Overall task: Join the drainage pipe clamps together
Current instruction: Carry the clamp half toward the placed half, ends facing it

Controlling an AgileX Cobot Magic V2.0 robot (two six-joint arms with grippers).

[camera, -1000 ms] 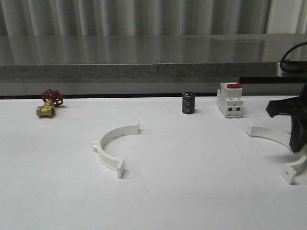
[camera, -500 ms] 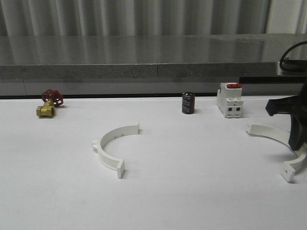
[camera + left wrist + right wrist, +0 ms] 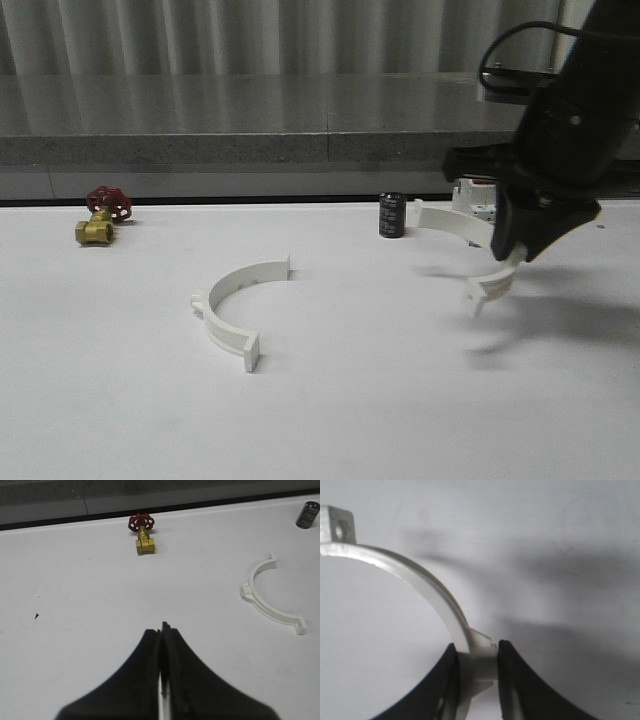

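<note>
White tabletop runs back to a grey ledge and a corrugated wall. From the front, the right gripper [image 3: 522, 252] holds one clamp half [image 3: 470, 250] clear of the table [image 3: 350, 420], just in front of the white switch [image 3: 478, 203] and near the black cylinder [image 3: 392, 215]. The other clamp half [image 3: 238, 310] lies flat near the table's middle, well apart, with a brass valve [image 3: 100, 217] far off to the left.

Through the left wrist camera, the left gripper [image 3: 163, 630] is pressed together on nothing above bare table, the resting half [image 3: 270, 597] off to one side.

Close up at the right wrist, the fingers [image 3: 507, 680] pinch the band [image 3: 410, 575] at its small lug. That narrow hold could let the band pivot, so the tabs may meet askew, and the loose half may simply skid when pushed.
</note>
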